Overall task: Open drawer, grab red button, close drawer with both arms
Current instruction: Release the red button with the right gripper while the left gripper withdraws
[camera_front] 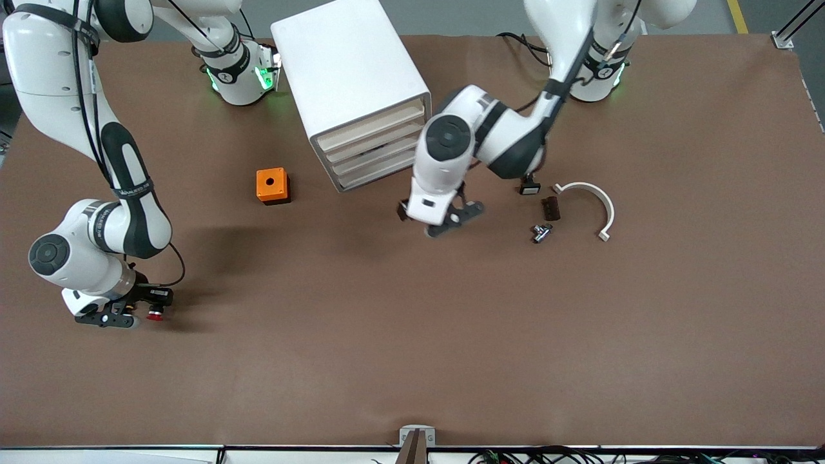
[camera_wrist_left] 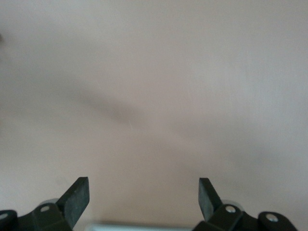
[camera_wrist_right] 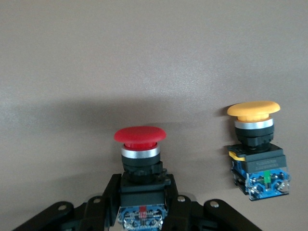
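The white cabinet (camera_front: 351,77) stands at the middle of the table's robot side. Its four cream drawer fronts (camera_front: 374,145) look pushed in. My right gripper (camera_front: 143,315) is low at the right arm's end of the table. It is shut on the black-and-blue body of the red-capped button (camera_front: 155,315), which also shows in the right wrist view (camera_wrist_right: 140,135) between my fingers (camera_wrist_right: 108,195). My left gripper (camera_front: 445,219) is open and empty over bare table in front of the cabinet. Its wrist view shows only its two fingertips (camera_wrist_left: 77,199), the tabletop and a pale edge at the bottom.
A like button with an orange-yellow cap (camera_wrist_right: 253,109) stands beside the held one. An orange box with a round hole (camera_front: 272,185) sits near the cabinet. A white curved piece (camera_front: 606,200), a dark block (camera_front: 550,207) and a metal part (camera_front: 540,232) lie toward the left arm's end.
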### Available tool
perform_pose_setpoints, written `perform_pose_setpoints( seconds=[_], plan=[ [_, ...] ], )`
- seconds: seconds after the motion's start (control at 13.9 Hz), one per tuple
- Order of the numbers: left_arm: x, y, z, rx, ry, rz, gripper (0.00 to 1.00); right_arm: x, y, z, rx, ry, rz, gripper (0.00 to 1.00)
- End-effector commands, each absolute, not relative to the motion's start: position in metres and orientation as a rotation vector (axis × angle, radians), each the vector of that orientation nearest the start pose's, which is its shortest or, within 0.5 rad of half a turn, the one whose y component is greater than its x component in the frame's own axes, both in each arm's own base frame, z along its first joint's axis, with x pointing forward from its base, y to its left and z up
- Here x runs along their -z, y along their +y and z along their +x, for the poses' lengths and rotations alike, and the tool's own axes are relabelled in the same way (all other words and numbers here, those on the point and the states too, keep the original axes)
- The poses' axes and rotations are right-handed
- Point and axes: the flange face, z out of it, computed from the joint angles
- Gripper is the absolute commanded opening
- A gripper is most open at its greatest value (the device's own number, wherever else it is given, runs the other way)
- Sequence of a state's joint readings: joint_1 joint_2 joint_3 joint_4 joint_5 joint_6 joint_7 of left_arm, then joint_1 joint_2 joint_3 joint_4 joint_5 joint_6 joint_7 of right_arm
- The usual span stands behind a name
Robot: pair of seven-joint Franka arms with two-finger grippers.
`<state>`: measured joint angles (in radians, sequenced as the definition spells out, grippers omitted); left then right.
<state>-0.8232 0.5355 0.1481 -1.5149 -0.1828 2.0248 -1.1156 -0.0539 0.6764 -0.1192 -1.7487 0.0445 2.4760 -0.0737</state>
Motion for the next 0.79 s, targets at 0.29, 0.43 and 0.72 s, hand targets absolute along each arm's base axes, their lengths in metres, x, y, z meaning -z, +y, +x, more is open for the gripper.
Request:
perform_pose_setpoints(
  seconds=[0.29, 0.43, 0.72],
  plan=[
    [-0.434, -0.32, 0.601, 0.004, -0.882, -3.036, 1.0, -0.183, -0.112, 0.67, 0.08, 0.189, -3.175, 0.45],
    [-0.461, -0.27, 0.614, 0.007, -0.808, -3.065, 1.0, -0.185, -0.114, 0.671, 0.085, 0.188, -3.175, 1.0],
    [-0.516, -0.171, 0.624, 0.011, -0.67, -3.112, 1.0, -0.204, -0.107, 0.678, 0.059, 0.174, -3.17, 1.0]
  ],
)
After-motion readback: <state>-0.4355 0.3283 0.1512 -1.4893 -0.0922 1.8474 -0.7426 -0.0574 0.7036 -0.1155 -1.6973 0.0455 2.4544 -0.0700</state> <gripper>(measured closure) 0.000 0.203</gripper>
